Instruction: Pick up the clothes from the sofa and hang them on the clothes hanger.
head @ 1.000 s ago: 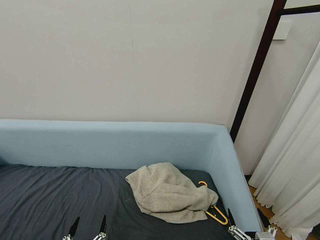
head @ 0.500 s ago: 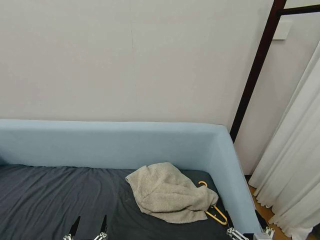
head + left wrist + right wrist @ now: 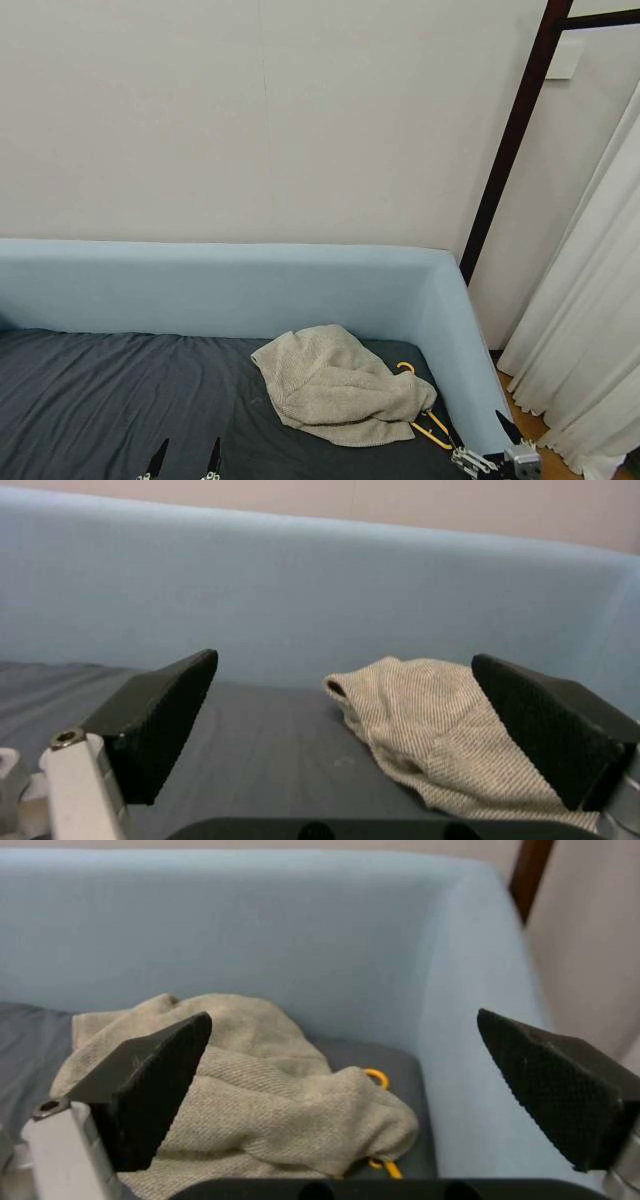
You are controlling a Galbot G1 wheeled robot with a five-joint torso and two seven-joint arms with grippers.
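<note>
Clothes (image 3: 340, 385): you have one beige knit piece, crumpled in a loose heap on the seat at the sofa's right-hand end. It lies close to the backrest and near the side arm.
Sofa (image 3: 220, 290): the back and side arm are pale blue, and the seat cushion (image 3: 100, 400) is dark grey. The heap rests on the cushion and on no other part of the sofa.
Yellow hanger (image 3: 432, 428): it lies flat on the cushion with much of it tucked under the right edge of the heap. Its hook and one corner stick out between the heap and the side arm.
Left gripper (image 3: 186, 462): you see it low at the bottom edge of your head view, over the cushion and well apart from the heap, on its left. The fingers are spread wide with nothing between them. From its wrist camera the clothes (image 3: 440, 735) lie ahead on the cushion, beyond the fingertips.
Right gripper (image 3: 480, 447): it sits at the bottom right of your head view, by the front of the side arm and near the hanger's exposed corner. The fingers are spread apart and empty. Its wrist camera faces the clothes (image 3: 250, 1087) and the hanger's hook (image 3: 377, 1077).
Dark post (image 3: 510, 140): it stands upright just past the sofa's right end, against the pale wall.
Curtain (image 3: 590, 330): white, hanging to the right of the post.
</note>
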